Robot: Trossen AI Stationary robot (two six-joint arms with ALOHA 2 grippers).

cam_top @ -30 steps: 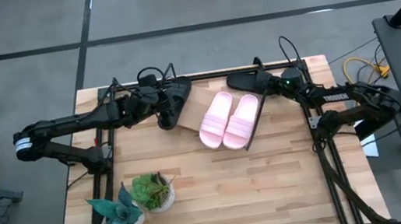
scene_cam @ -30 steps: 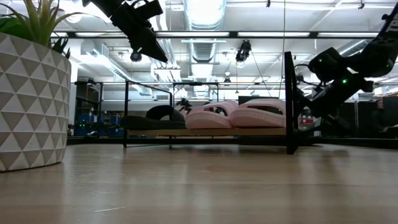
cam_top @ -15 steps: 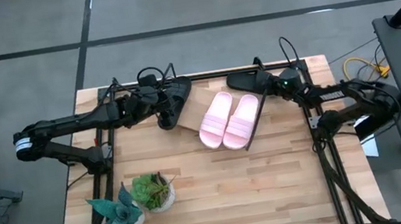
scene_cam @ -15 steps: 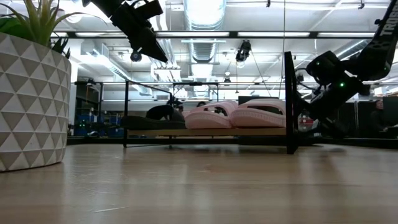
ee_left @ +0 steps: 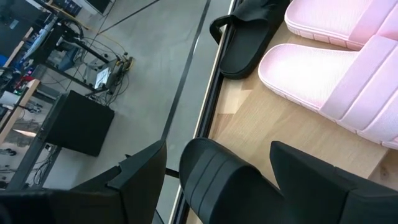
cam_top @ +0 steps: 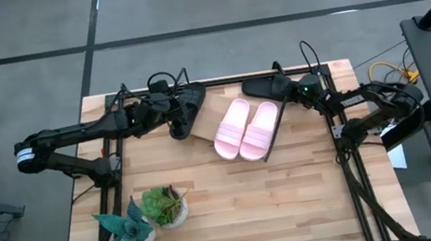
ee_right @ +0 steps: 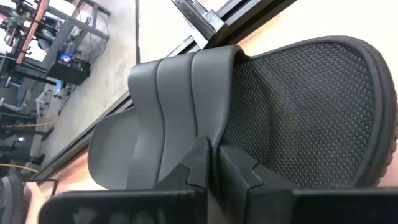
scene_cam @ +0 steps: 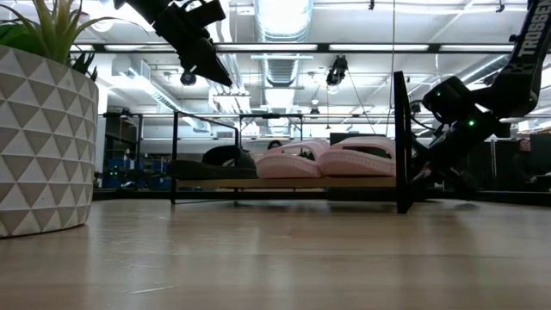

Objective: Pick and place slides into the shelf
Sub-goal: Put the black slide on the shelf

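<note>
A black slide [ee_right: 261, 106] lies on the tabletop at the far right, just outside the shelf [cam_top: 203, 125]. My right gripper [ee_right: 212, 163] is shut at its strap. Two pale pink slides [cam_top: 246, 129] lie side by side on the shelf board. A second black slide [cam_top: 190, 100] lies on the board's left end. My left gripper [cam_top: 174, 127] hangs open high above it. In the left wrist view its fingers stand either side of that slide's strap [ee_left: 214, 177] without touching. My right gripper pinches the black slide's strap at its heel-side edge [ee_right: 186, 127], near where the strap meets the textured footbed. The fingers [ee_right: 239, 171] slant down at it from the table's right. The slide lies flat on the tabletop, sole down.
Two potted plants [cam_top: 164, 205] [cam_top: 129, 230] stand at the table's near left; a patterned pot [scene_cam: 43, 138] fills the low view's left. The shelf's black wire post [scene_cam: 400, 142] stands between the pink slides and my right gripper. Bare wood lies in front of the shelf.
My right arm has dipped a little over the black slide at the far right. That slide and the others have stayed where they were.
</note>
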